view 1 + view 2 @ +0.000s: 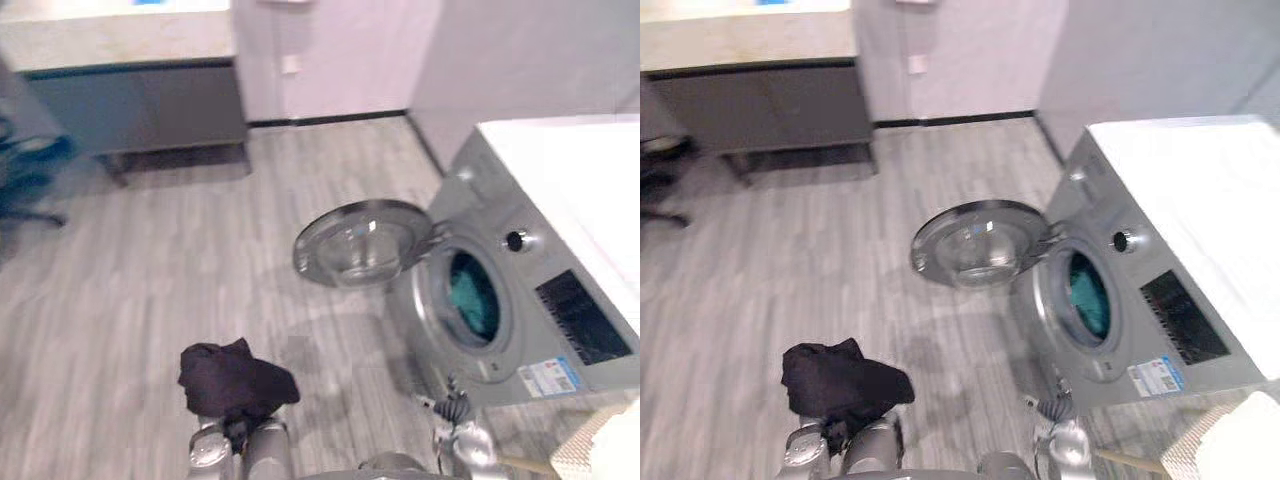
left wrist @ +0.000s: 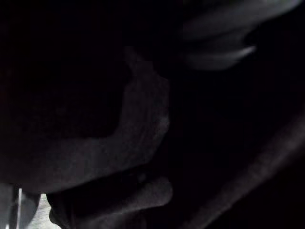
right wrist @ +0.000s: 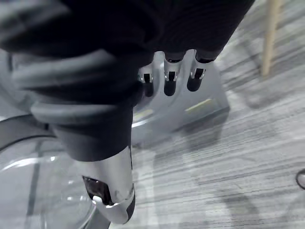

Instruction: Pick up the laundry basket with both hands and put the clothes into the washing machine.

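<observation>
Dark garment (image 1: 237, 381) on my left robot hand (image 1: 245, 447), washing machine (image 1: 520, 310) door (image 1: 365, 243) open.
The bunched garment lies longer left to right; I cannot tell the grip beneath it. My right robot hand (image 3: 170, 71) hangs spread and holds nothing. Teal cloth (image 1: 475, 297) sits in the drum.

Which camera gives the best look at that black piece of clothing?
The left eye view: the whole black garment sits bunched above the left hand. The right eye view shows the same; the left wrist view shows dark folds, very close.
</observation>
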`<state>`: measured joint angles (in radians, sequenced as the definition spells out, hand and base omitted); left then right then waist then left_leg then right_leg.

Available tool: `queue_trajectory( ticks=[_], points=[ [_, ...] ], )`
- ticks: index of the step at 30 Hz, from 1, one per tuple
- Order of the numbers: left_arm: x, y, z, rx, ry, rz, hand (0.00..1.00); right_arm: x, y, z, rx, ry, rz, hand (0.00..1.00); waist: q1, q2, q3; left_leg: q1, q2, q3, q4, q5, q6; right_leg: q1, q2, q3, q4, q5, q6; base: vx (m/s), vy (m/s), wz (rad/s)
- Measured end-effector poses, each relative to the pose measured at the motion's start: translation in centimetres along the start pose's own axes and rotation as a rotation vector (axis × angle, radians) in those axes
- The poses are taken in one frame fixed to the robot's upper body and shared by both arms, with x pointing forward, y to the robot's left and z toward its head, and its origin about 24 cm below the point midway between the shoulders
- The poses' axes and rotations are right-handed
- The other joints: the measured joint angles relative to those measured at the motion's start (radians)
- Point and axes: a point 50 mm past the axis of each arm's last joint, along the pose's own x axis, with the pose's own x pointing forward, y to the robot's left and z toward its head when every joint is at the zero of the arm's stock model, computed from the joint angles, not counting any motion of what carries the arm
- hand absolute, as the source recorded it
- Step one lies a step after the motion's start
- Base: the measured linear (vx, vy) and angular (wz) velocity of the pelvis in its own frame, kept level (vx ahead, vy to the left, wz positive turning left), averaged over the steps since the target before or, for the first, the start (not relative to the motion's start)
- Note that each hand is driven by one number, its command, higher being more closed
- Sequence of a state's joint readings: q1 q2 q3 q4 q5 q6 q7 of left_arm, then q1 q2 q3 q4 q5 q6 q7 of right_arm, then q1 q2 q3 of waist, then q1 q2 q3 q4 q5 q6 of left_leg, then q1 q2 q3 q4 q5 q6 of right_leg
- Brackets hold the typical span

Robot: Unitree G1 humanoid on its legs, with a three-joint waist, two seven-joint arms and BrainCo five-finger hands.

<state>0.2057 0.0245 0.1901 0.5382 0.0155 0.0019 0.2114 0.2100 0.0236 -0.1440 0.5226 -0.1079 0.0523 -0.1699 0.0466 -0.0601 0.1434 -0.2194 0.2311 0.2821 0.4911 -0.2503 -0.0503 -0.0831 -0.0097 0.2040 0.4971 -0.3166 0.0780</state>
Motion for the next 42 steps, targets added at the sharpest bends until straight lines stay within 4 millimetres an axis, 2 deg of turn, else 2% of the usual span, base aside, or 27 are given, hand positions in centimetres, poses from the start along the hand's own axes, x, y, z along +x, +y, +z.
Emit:
queue_trajectory(
  ticks=[1,2,3,5,6,7,8,11,12,13,14,15,16,17,18,20,21,22,24,27,30,32,35,38,39,41,42],
  points=[
    [-0.1,0.4,0.1,0.006,-0.01,0.009,1.0,0.1,0.4,0.4,0.002,-0.011,0.011,0.0,0.0,-0.009,-0.004,0.05,0.018,0.094,-0.003,-0.004,0.005,-0.045,-0.031,-0.044,0.055,0.024,0.056,0.2,0.317,-2.56],
    [0.0,0.7,0.7,0.012,-0.035,0.012,1.0,0.4,0.8,1.3,0.006,-0.035,0.019,0.0,-0.004,-0.004,-0.002,0.108,0.035,0.187,-0.012,-0.003,0.006,-0.097,-0.085,-0.2,0.103,0.035,0.069,0.13,0.232,-2.22],
    [0.1,0.8,1.1,0.012,-0.049,0.014,1.0,0.6,0.9,1.5,0.005,-0.04,0.023,0.0,-0.004,-0.003,-0.003,0.137,0.036,0.235,-0.032,-0.004,0.006,-0.113,-0.115,-0.287,0.11,0.037,0.056,0.14,0.258,-1.98],
    [0.9,1.7,2.9,0.032,-0.109,0.033,1.0,1.5,1.5,2.3,-0.017,-0.038,0.043,0.0,-0.026,0.002,-0.008,0.206,0.036,0.373,-0.125,-0.003,0.003,-0.152,-0.189,-0.652,0.033,0.062,-0.012,0.11,0.168,-1.57],
    [1.1,2.0,3.4,0.04,-0.122,0.04,1.0,1.8,1.7,2.6,-0.03,-0.038,0.05,0.0,-0.03,0.001,-0.008,0.213,0.036,0.4,-0.139,0.0,-0.002,-0.161,-0.19,-0.716,0.0,0.077,-0.034,0.12,0.098,-1.46],
    [1.4,2.5,3.9,0.053,-0.134,0.05,1.0,2.2,1.8,2.9,-0.053,-0.036,0.055,0.0,-0.03,0.001,-0.007,0.225,0.033,0.441,-0.149,0.005,-0.01,-0.169,-0.188,-0.814,-0.068,0.114,-0.078,0.16,0.019,-1.36],
    [1.8,3.1,3.8,0.062,-0.12,0.064,1.0,2.5,1.1,2.5,-0.076,-0.018,0.043,0.0,-0.033,-0.003,-0.009,0.249,0.014,0.46,-0.143,0.009,-0.017,-0.151,-0.17,-0.834,-0.158,0.192,-0.136,0.18,-0.02,-1.29],
    [1.9,2.3,3.3,0.052,-0.089,0.048,1.0,2.9,-0.9,2.4,-0.117,-0.012,0.002,0.0,-0.043,0.049,-0.001,0.266,0.052,0.432,-0.064,0.014,-0.024,-0.125,-0.14,-0.791,-0.174,0.186,-0.123,0.21,-0.064,-0.79],
    [1.8,1.7,3.1,0.041,-0.083,0.027,1.0,2.9,-1.7,1.9,-0.134,0.006,-0.015,0.0,-0.045,0.075,0.014,0.255,0.104,0.397,0.079,0.025,-0.012,-0.087,-0.11,-0.765,-0.186,0.177,-0.128,0.23,-0.083,-0.75],
    [1.7,1.5,2.9,0.037,-0.076,0.015,1.0,2.8,-1.9,1.5,-0.137,0.021,-0.019,0.0,-0.044,0.081,0.02,0.22,0.155,0.343,0.236,0.081,0.04,-0.043,-0.089,-0.74,-0.203,0.17,-0.131,0.26,-0.095,-0.84],
    [1.5,1.3,2.6,0.04,-0.066,0.007,1.0,2.6,-1.9,1.2,-0.134,0.029,-0.019,0.0,-0.042,0.076,0.023,0.169,0.179,0.267,0.359,0.118,0.057,-0.004,-0.082,-0.717,-0.221,0.167,-0.132,0.25,-0.06,-0.91],
    [1.4,0.6,2.5,0.041,-0.064,-0.025,1.0,2.5,-1.8,1.1,-0.117,0.033,-0.022,0.0,-0.031,0.057,0.032,0.102,0.172,0.167,0.451,0.066,0.041,0.031,-0.082,-0.676,-0.239,0.167,-0.132,0.21,-0.018,-0.79],
    [1.4,0.3,2.5,0.042,-0.064,-0.037,1.0,2.5,-1.9,1.0,-0.112,0.036,-0.029,0.0,-0.03,0.06,0.03,0.075,0.163,0.128,0.458,0.044,0.034,0.045,-0.082,-0.657,-0.25,0.168,-0.131,0.2,0.042,-0.88],
    [1.3,0.0,2.4,0.049,-0.064,-0.051,1.0,2.6,-2.1,1.3,-0.104,0.028,-0.036,0.0,-0.03,0.048,0.035,0.031,0.14,0.076,0.424,0.019,0.027,0.058,-0.082,-0.633,-0.267,0.168,-0.13,0.14,0.065,-0.67],
    [1.2,-0.2,2.4,0.048,-0.064,-0.057,1.0,2.7,-2.1,1.4,-0.097,0.027,-0.04,0.0,-0.028,0.05,0.035,0.013,0.127,0.046,0.376,0.015,0.028,0.063,-0.081,-0.616,-0.272,0.17,-0.127,0.18,0.143,-0.91],
    [1.1,-0.7,2.3,0.037,-0.058,-0.065,1.0,2.9,-2.2,1.9,-0.069,0.019,-0.052,0.0,-0.025,0.058,0.032,-0.011,0.049,-0.086,0.089,0.025,0.013,0.068,-0.082,-0.533,-0.268,0.173,-0.087,0.19,0.272,-0.98],
    [1.0,-0.8,2.2,0.032,-0.054,-0.068,1.0,2.9,-2.4,1.8,-0.068,0.023,-0.059,0.0,-0.026,0.068,0.028,0.001,0.026,-0.133,0.001,0.044,-0.013,0.067,-0.081,-0.516,-0.264,0.171,-0.071,0.17,0.344,-1.0],
    [1.0,-1.2,2.0,0.027,-0.045,-0.074,1.0,3.0,-2.6,1.5,-0.068,0.036,-0.065,0.0,-0.021,0.082,0.036,0.024,-0.001,-0.208,-0.106,0.114,-0.065,0.061,-0.067,-0.466,-0.245,0.156,-0.026,0.13,0.267,-0.72],
    [1.1,-1.3,2.1,0.054,-0.05,-0.087,1.0,2.7,-1.8,0.7,-0.058,0.069,-0.047,0.0,-0.031,0.047,0.035,0.045,-0.042,-0.183,-0.126,0.109,-0.049,0.061,-0.102,-0.419,-0.259,0.156,-0.012,0.13,0.182,-0.36],
    [1.2,-1.7,3.0,0.064,-0.081,-0.104,1.0,2.5,-1.9,0.2,-0.059,0.081,-0.049,0.0,-0.031,0.043,0.038,0.039,-0.058,-0.137,-0.064,0.069,-0.015,0.047,-0.135,-0.38,-0.242,0.159,0.006,0.08,0.227,-0.3],
    [1.2,-2.2,5.8,0.058,-0.189,-0.123,1.0,3.3,-1.4,3.0,-0.034,-0.006,-0.041,0.0,-0.026,0.059,0.082,-0.06,-0.034,-0.088,0.068,0.016,0.0,-0.101,-0.14,-0.315,-0.081,0.137,0.037,-0.11,0.131,-0.55],
    [1.5,-2.6,8.7,0.032,-0.282,-0.132,1.0,3.6,-1.0,5.9,-0.004,-0.1,-0.05,0.0,-0.027,0.067,0.135,-0.16,-0.004,-0.063,0.166,-0.026,0.009,-0.235,-0.139,-0.279,0.043,0.1,0.042,-0.19,0.017,-0.56],
    [1.5,-3.7,12.2,0.012,-0.391,-0.148,1.0,3.6,-0.6,8.7,0.022,-0.198,-0.058,0.0,-0.028,0.062,0.171,-0.311,0.042,-0.048,0.32,-0.097,0.003,-0.427,-0.133,-0.236,0.212,0.043,0.039,-0.25,-0.028,-0.51],
    [1.0,-5.4,16.7,-0.042,-0.514,-0.181,1.0,3.3,-0.2,11.7,0.04,-0.296,-0.07,0.0,-0.031,0.056,0.215,-0.474,0.084,-0.039,0.464,-0.135,0.02,-0.621,-0.129,-0.202,0.36,0.019,0.035,-0.19,-0.026,-0.37],
    [0.3,-6.5,19.3,-0.064,-0.594,-0.211,1.0,3.0,-0.1,13.7,0.065,-0.365,-0.077,0.0,-0.034,0.058,0.237,-0.57,0.098,-0.048,0.529,-0.142,0.027,-0.718,-0.129,-0.198,0.423,0.015,0.033,-0.16,-0.006,-0.26],
    [-0.6,-7.3,22.0,-0.098,-0.676,-0.232,1.0,2.6,0.0,15.7,0.092,-0.435,-0.083,0.0,-0.035,0.059,0.243,-0.685,0.114,-0.068,0.604,-0.154,0.03,-0.831,-0.126,-0.197,0.496,0.005,0.033,-0.15,-0.025,-0.14],
    [-1.3,-7.8,24.3,-0.12,-0.74,-0.239,1.0,2.2,0.2,17.3,0.112,-0.489,-0.086,0.0,-0.034,0.058,0.261,-0.771,0.122,-0.091,0.671,-0.167,0.032,-0.912,-0.126,-0.198,0.564,-0.008,0.032,-0.13,-0.047,-0.04]
  ],
)
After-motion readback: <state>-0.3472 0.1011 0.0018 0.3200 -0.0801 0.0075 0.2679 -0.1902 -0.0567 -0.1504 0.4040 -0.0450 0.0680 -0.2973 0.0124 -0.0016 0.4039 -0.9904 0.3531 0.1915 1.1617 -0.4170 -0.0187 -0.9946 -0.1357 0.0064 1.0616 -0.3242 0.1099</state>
